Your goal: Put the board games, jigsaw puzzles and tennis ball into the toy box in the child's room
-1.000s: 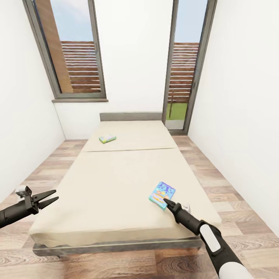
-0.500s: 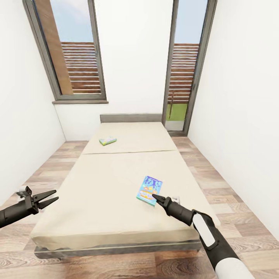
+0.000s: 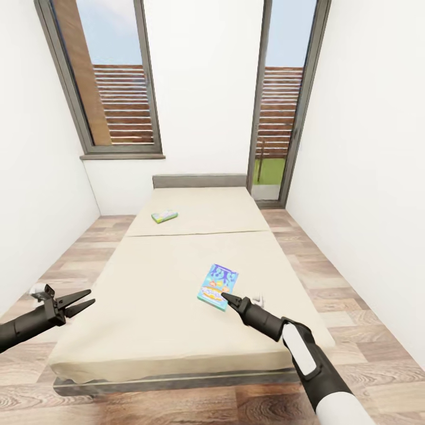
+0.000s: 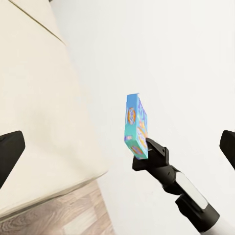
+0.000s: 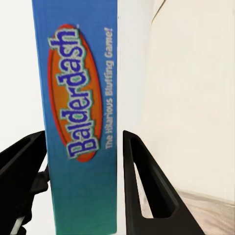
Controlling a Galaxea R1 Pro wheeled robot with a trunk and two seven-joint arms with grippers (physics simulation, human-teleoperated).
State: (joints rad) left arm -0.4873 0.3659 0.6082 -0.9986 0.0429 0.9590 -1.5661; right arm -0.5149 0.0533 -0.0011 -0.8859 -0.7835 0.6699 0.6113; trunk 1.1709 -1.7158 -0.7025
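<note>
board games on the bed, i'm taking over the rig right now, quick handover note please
Right gripper: shut on the near board game, a Balderdash box gripped by its edge, over the bed.
Left gripper: open, empty, by the bed's near left corner.
Second board game: lying flat near the headboard, untouched.
Done: one game gripped.
Left: carry this game to the toy box, come back for the second, then pack the other toys.
</note>
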